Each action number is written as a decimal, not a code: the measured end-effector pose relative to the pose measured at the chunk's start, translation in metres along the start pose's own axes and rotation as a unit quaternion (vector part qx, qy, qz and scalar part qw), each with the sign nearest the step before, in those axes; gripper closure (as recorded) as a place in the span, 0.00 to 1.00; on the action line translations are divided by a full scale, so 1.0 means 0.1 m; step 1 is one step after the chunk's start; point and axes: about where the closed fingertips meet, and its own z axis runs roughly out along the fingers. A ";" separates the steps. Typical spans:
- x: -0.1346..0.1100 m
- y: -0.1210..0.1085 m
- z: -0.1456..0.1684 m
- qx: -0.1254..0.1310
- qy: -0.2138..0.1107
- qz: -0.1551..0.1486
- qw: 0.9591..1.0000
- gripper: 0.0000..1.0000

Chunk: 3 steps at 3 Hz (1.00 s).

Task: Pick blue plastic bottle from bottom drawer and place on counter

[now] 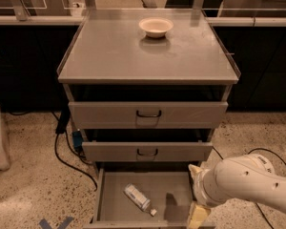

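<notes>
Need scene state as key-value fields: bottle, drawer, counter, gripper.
bottle: lying on its side in the bottom drawer, cap toward the front
bottom drawer: pulled open
counter: holds a bowl near the back
gripper: low at the bottom drawer's front right corner, apart from the bottle
task: bottle not yet picked

Open bottom drawer (115, 194) holding blue plastic bottle (137, 198), hand (198, 217) at its right front corner, bowl (156, 26) on counter (133, 56)
</notes>
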 end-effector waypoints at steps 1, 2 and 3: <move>0.00 0.00 0.00 0.000 0.000 0.000 1.000 0.00; -0.05 0.06 0.26 -0.009 -0.014 -0.003 1.000 0.00; -0.31 0.15 0.89 -0.039 -0.047 -0.027 0.998 0.00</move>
